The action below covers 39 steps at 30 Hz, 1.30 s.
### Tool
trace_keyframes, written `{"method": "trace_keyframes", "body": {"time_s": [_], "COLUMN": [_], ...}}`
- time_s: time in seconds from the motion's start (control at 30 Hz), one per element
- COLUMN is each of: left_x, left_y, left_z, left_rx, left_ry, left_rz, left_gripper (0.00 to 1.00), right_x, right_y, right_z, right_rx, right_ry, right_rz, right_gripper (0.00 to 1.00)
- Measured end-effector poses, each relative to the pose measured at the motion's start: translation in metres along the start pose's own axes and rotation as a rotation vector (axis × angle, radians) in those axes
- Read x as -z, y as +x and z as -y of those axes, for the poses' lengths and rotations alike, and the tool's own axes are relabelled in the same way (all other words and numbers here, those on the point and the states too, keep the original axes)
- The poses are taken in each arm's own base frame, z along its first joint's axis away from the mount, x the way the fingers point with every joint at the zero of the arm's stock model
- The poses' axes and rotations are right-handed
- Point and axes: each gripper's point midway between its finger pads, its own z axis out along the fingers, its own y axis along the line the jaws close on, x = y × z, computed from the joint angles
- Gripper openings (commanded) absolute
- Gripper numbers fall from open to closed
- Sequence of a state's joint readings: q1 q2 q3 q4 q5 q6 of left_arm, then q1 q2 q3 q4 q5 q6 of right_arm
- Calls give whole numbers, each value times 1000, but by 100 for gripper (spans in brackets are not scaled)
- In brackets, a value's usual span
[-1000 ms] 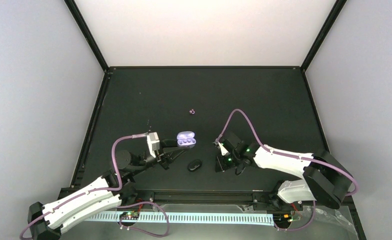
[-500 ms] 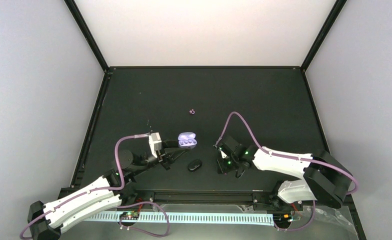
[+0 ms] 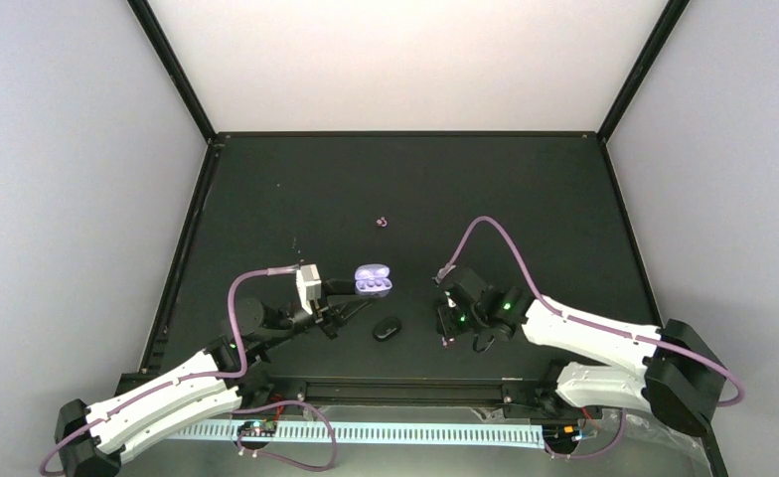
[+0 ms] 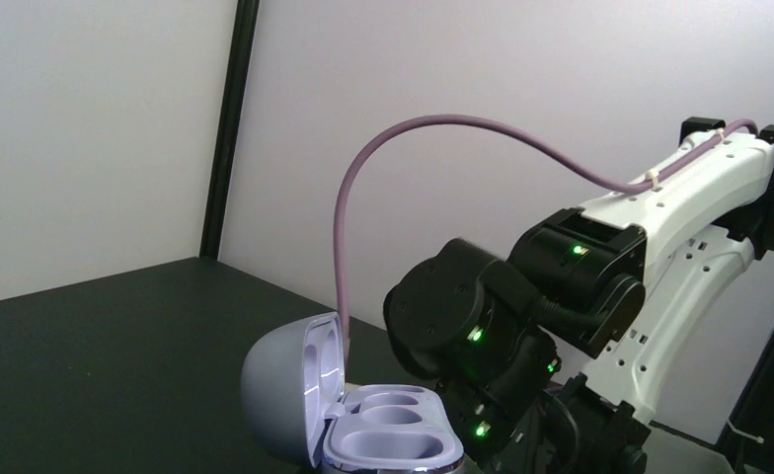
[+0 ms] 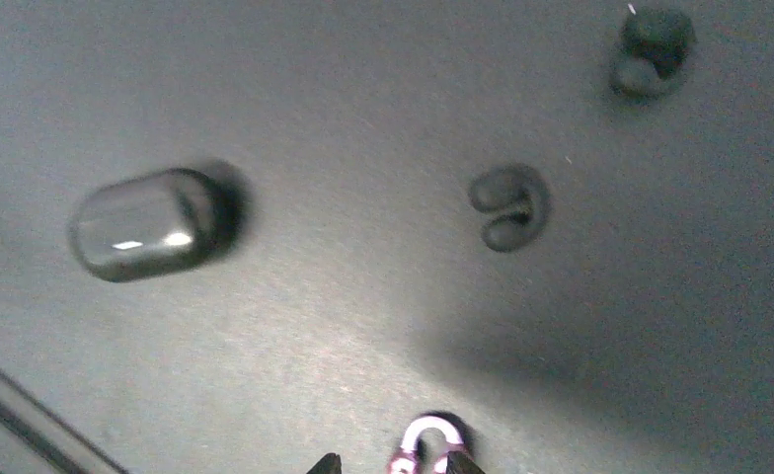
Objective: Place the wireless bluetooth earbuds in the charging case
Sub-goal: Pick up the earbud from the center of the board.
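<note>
While both wells (image 4: 388, 446) sit empty, top view has the left gripper (image 3: 349, 288) clamped on the open lavender case (image 3: 373, 279), one pink bud (image 3: 383, 222) far off. Left wrist: nothing seated (both to go). Right wrist: right gripper (image 5: 391, 464) is open around the other pink bud (image 5: 425, 439); black case (image 5: 151, 222) & black buds (image 5: 509, 205) lie nearby, not blocking.

The top camera is looking down from behind the arms over the whole table (image 3: 266, 199), sharing the open purple case (image 3: 372, 279) with the low, level, close left wrist camera and the black case (image 3: 387, 328) with the close, downward-facing right wrist camera.
</note>
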<state>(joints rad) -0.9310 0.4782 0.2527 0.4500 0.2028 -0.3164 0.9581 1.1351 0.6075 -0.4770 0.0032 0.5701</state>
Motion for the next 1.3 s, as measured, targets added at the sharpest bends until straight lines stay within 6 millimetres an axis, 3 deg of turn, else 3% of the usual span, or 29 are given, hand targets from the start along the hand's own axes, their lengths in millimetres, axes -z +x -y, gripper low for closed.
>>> {"method": "trace_keyframes", "body": {"time_s": [0.23,0.83,1.17,1.3], "left_x": [1,2,2,2], "left_y": [0,3,3,0], "left_z": [2,1,1,2], "left_rx": [-1,1,1,-1], "left_ry": [9,9,10,13], "left_rz": [2,-5,-3,8], "left_gripper": [2,1,1,1], "right_x": [-13,-30,-31,-17], "right_y": [19,34,33,19], "right_z": [21,31,29,24], "right_rx": [0,10,19,15], "right_ry": [100,149,137,116], "right_rz": [-91,-173,-171,-98], "right_gripper": [23,18,8,7]}}
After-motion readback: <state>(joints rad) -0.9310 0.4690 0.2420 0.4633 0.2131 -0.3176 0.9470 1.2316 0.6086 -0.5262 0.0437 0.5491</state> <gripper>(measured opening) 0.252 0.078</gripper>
